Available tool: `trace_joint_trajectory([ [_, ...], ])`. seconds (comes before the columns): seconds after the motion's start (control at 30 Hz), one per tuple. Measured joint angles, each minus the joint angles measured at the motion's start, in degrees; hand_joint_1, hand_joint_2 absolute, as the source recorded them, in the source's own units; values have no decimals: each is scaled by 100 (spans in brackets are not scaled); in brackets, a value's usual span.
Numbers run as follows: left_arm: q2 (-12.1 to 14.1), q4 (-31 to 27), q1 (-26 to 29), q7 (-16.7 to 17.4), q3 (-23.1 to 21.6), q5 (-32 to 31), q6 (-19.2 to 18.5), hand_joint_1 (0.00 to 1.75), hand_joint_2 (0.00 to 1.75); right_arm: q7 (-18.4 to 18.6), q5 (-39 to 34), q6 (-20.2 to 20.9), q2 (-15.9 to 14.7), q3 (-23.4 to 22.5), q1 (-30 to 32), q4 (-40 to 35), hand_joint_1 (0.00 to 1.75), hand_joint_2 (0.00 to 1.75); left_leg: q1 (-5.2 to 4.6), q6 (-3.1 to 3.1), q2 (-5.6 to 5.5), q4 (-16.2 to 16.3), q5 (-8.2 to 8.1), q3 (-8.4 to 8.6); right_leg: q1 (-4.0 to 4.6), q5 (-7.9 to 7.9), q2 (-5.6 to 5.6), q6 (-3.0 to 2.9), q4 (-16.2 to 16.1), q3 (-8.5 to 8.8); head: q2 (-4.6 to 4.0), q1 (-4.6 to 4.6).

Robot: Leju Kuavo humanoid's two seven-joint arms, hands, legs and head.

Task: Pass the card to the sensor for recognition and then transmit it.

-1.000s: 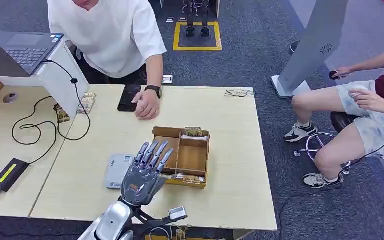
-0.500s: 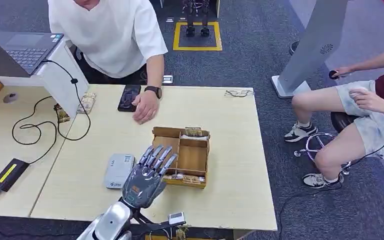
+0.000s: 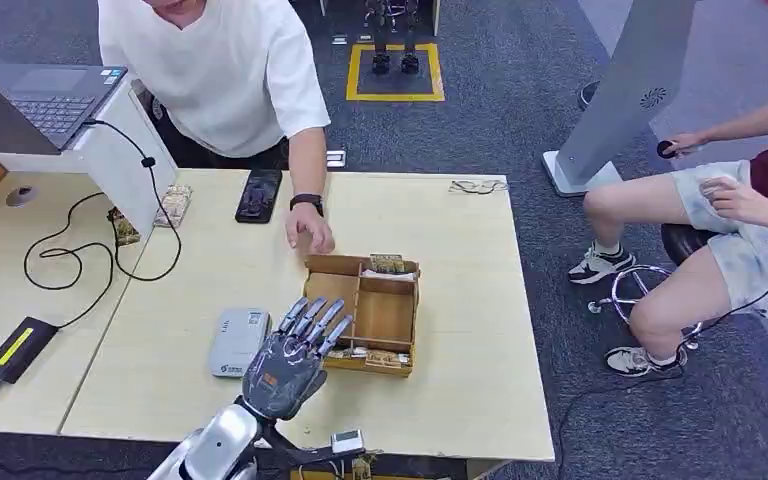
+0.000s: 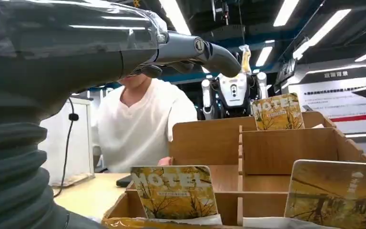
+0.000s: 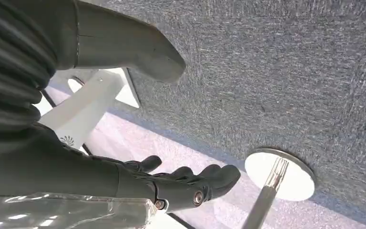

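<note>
Wooden box (image 3: pixel 385 318), glossy cards (image 4: pixel 175 192), matt tabletop (image 3: pixel 460 260)

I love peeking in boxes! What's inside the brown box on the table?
The brown box has dividers. Yellow cards stand along its near side, and one card stands at the far side. The left hand covers the near left corner.

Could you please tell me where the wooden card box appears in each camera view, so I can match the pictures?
Head view: the wooden card box sits mid-table, just beyond the left hand.
Left wrist view: the box lies ahead of the hand, close up, compartments facing the camera.
Right wrist view: not in it.
Shared landmark: the person in the white shirt.
</note>
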Motion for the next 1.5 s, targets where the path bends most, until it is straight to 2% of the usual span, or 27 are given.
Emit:
trace_joint_trajectory([
  [0.2, 26, 0, 0, -107, -4, 131, -37, 0, 175, 0, 0, -48, -39, 4, -19, 57, 0, 175, 0, 0, 0, 0, 0, 0, 0, 0, 0, 0, 0, 0, 0, 2],
  [0.23, 29, 0, 0, -107, -4, 138, -37, 7, 175, 0, 0, -57, -42, 4, -21, 66, 0, 175, 0, 0, 0, 0, 0, 0, 0, 0, 0, 0, 0, 0, 0, -2],
  [0.27, 31, 0, 0, -107, -4, 138, -37, 47, 175, 0, 0, -57, -46, 4, -23, 75, 0, 175, 0, 0, 0, 0, 0, 0, 0, 0, 0, 0, 0, 0, 0, 2],
  [0.3, 33, 0, 0, -107, -4, 138, -37, 162, 175, 0, 0, -57, -48, 4, -27, 83, 0, 175, 0, 0, 0, 0, 0, 0, 0, 0, 0, 0, 0, 0, 0, 0],
  [0.33, 39, 0, 0, -107, -4, 138, -37, 175, 175, 0, 0, -59, -50, 4, -30, 88, 0, 175, 0, 0, 0, 0, 0, 0, 0, 0, 0, 0, 0, 0, 0, 0],
  [0.53, 72, 0, 0, -142, -15, 140, -160, 175, 175, 0, 0, -77, -77, 7, -34, 123, 0, 175, 0, 0, 0, 0, 0, 0, 0, 0, 0, 0, 0, 0, 0, 0],
  [0.87, 173, 50, -64, -212, -136, 275, -787, 175, 175, 72, 0, -77, -83, 42, -38, 133, 0, 175, 0, 0, 0, 0, 0, 1, 0, 0, 0, 0, 0, 2, 0, 0],
  [1.0, 219, 94, -135, -214, -194, 328, -901, 175, 175, 103, 0, -94, -83, 70, -45, 138, 0, 175, 0, 0, 0, 0, 0, 3, 0, 0, 0, 0, 0, 6, 0, 0],
  [1.37, 328, 114, -167, -214, -280, 374, -936, 175, 175, 70, 0, -94, -83, 96, -46, 158, 0, 175, 0, 0, 0, 0, 0, 11, 0, 0, -1, 0, 0, 13, 0, 0],
  [1.5, 330, 114, -151, -219, -280, 449, -710, 175, 175, 70, 0, -90, -83, 96, -43, 158, 0, 175, 0, 0, 0, 0, 1, 12, 0, 0, 0, 0, 0, 13, 0, 0],
])
